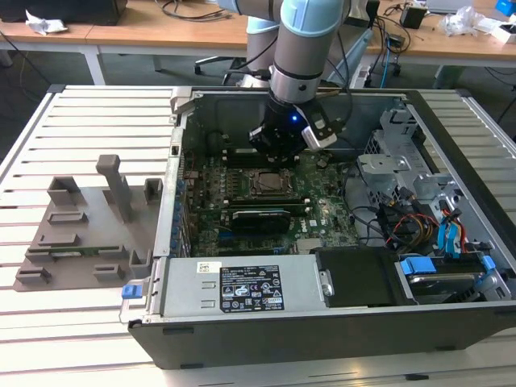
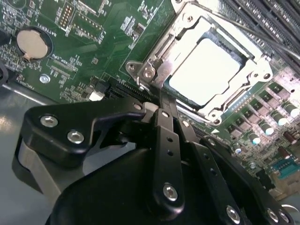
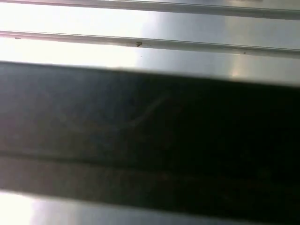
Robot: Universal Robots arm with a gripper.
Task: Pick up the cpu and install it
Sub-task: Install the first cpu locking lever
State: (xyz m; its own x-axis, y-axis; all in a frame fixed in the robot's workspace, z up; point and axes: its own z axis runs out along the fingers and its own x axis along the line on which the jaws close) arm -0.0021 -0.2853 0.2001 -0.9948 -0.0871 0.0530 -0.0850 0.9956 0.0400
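The gripper (image 1: 278, 145) sits low inside the open computer case (image 1: 451, 322), over the green motherboard (image 1: 318, 201), just off the far edge of the socket frame (image 1: 264, 183) as the exterior view shows it. The cpu (image 2: 208, 70) lies flat in the socket, silvery top up, with the metal frame (image 2: 154, 61) around its rim; it reads as already seated, not carried. In the second wrist view the black fingers (image 2: 168, 140) run up to a narrow tip that ends right at the near corner of the frame, with the cpu just beyond the tip, ahead of the tool along the fingers' own line. The fingers look drawn close together with nothing visible between them; no chip is in their grasp. The tip looks touching or nearly touching the frame edge; contact can't be confirmed. The grey tray (image 1: 89, 226) with upright posts sits well apart from the tool, outside the case on the slatted table (image 1: 32, 129).
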